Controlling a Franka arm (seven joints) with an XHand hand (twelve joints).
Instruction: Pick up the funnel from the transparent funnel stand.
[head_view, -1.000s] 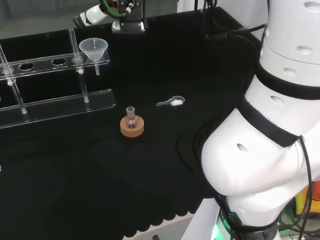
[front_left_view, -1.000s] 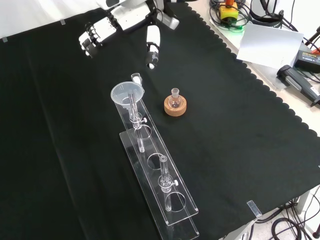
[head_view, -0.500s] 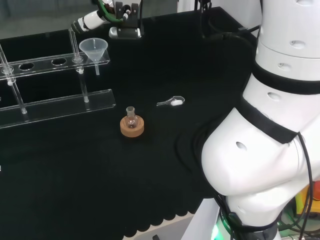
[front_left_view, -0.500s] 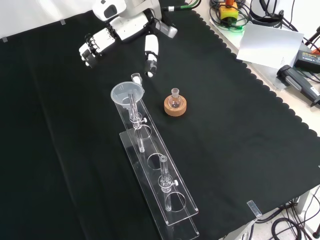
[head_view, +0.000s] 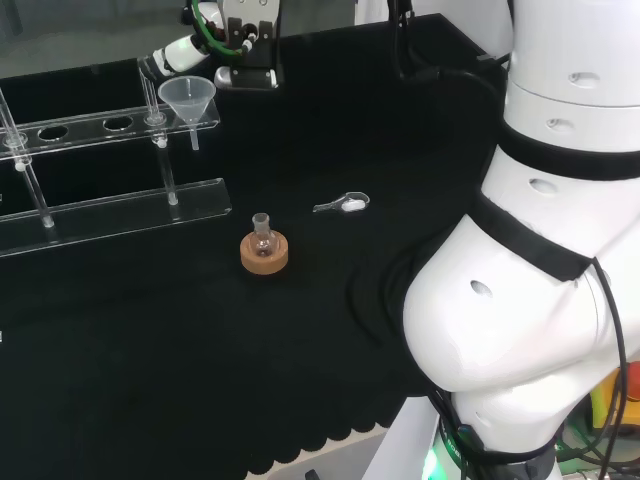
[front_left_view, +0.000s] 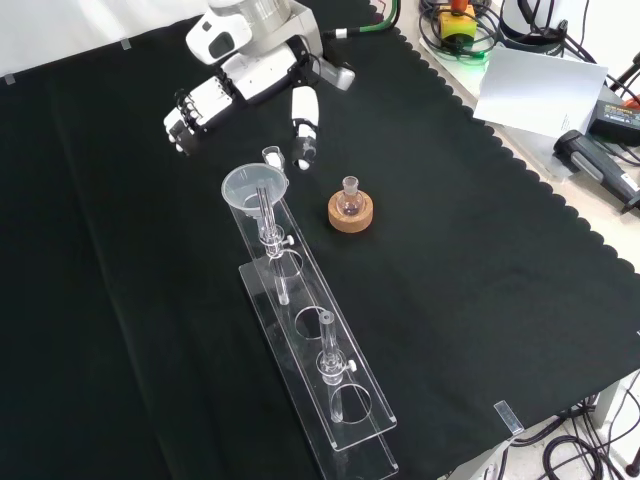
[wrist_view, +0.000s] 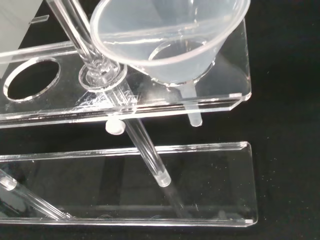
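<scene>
A clear funnel (head_view: 188, 99) (front_left_view: 255, 189) (wrist_view: 170, 37) sits in the end hole of the transparent funnel stand (head_view: 110, 205) (front_left_view: 315, 345) (wrist_view: 125, 165), its stem poking down through the upper shelf. The hand (front_left_view: 255, 75) (head_view: 240, 50) hovers just beyond that end of the stand in the front view, with straight fingers (front_left_view: 195, 105) spread to one side and the thumb (front_left_view: 303, 125) pointing down on the other. It is open and touches nothing. The wrist view looks down close on the funnel's bowl and the stand's end.
A small glass flask on a cork ring (head_view: 264, 250) (front_left_view: 350, 210) stands beside the stand. A small clear scoop (head_view: 342, 204) lies on the cloth. Cables, a paper sheet (front_left_view: 540, 90) and tools lie beyond the cloth's scalloped edge in the front view.
The hand has moved closer to the funnel end of the stand and come lower. Its fingers stay spread. The funnel and stand have not moved.
</scene>
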